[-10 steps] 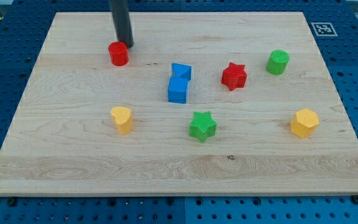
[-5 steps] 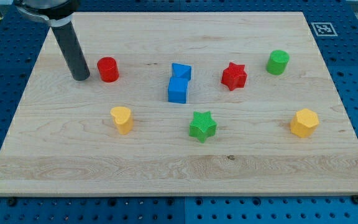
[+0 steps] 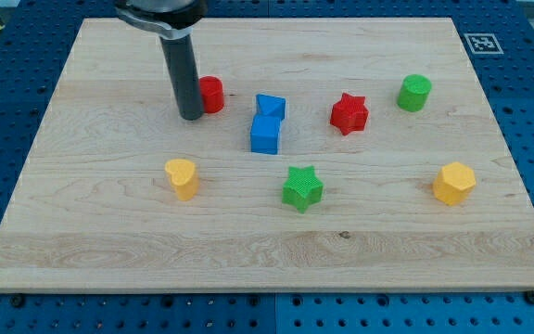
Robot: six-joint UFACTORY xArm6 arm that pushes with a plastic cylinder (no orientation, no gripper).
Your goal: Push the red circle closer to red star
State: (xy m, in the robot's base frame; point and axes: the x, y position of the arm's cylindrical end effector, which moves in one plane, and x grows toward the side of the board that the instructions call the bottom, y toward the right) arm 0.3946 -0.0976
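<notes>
The red circle [image 3: 212,95] is a short red cylinder on the wooden board [image 3: 109,232], left of the middle. My tip [image 3: 191,116] touches its left side, slightly below it; the dark rod hides part of its left edge. The red star [image 3: 349,113] lies to the right, well apart from the circle. Two blue blocks, a small one [image 3: 270,106] and a cube [image 3: 265,134], sit between the circle and the star.
A yellow heart-shaped block [image 3: 183,178] lies below my tip. A green star [image 3: 302,188] sits below the blue cube. A green cylinder [image 3: 414,93] is at the right, and a yellow hexagon [image 3: 454,183] at the lower right.
My tip went round to the circle's left side and then moved right. The red circle slid right, toward the blue blocks and the red star. Other blocks stayed put.
</notes>
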